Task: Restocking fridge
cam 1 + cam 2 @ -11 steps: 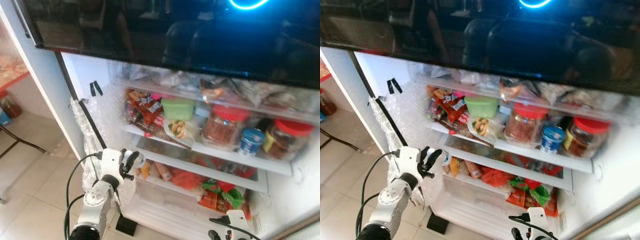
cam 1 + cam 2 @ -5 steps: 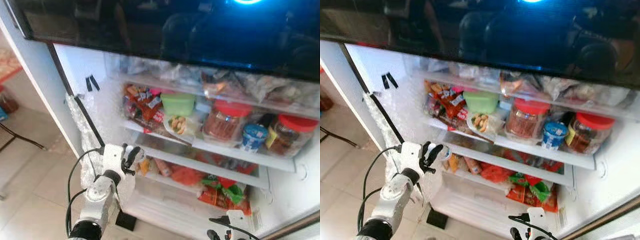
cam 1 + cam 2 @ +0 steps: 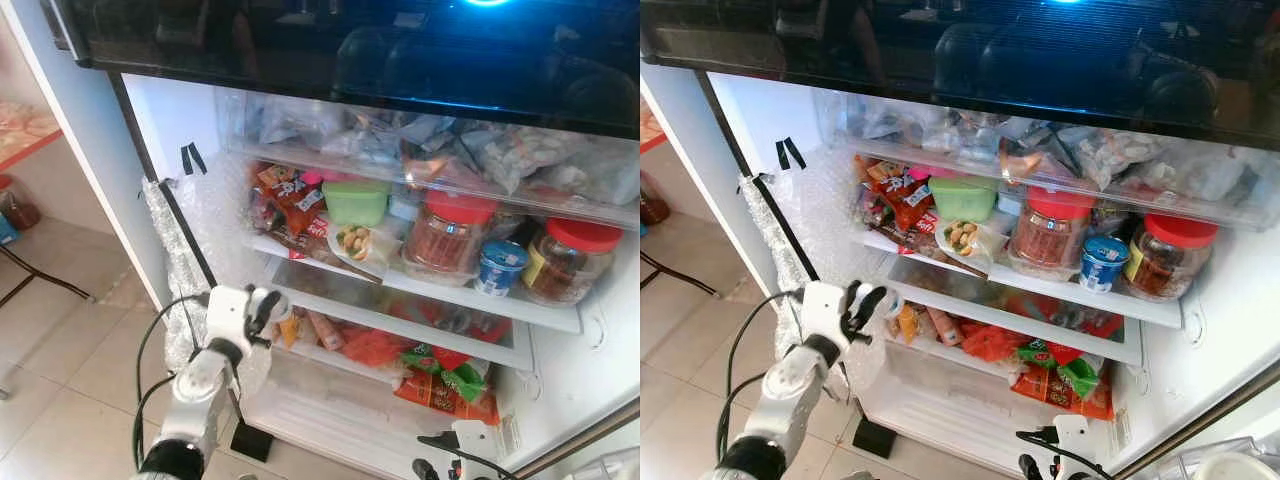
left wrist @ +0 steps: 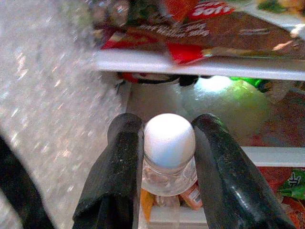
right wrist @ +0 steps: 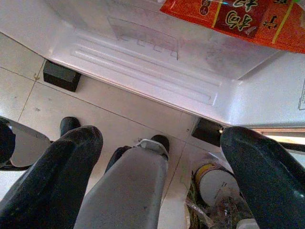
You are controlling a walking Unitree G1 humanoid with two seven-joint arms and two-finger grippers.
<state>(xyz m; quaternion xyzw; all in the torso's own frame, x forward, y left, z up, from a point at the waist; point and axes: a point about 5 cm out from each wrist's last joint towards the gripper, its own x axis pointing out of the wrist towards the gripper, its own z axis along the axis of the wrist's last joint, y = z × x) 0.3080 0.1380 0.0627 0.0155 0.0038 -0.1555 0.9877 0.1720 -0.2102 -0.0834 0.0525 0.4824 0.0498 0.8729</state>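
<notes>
Bottle (image 4: pixel 168 148), label hidden, seemingly pinched by left end effector (image 4: pixel 164 164).

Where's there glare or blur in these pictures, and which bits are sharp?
Eye views: the glossy black panel mirrors the room and a blue light; the shelves are sharp. Left wrist view: the left gripper and its white-capped bottle are sharp, the bubble-wrap wall glary and soft. Right wrist view: evenly lit, close fingers soft.

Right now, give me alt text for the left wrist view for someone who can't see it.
The left pincer grips a small clear bottle with a round white cap between its two black fingers, held just in front of the open fridge. Ahead, a white shelf carries red and brown snack packets, and bubble wrap covers one side wall.
</notes>
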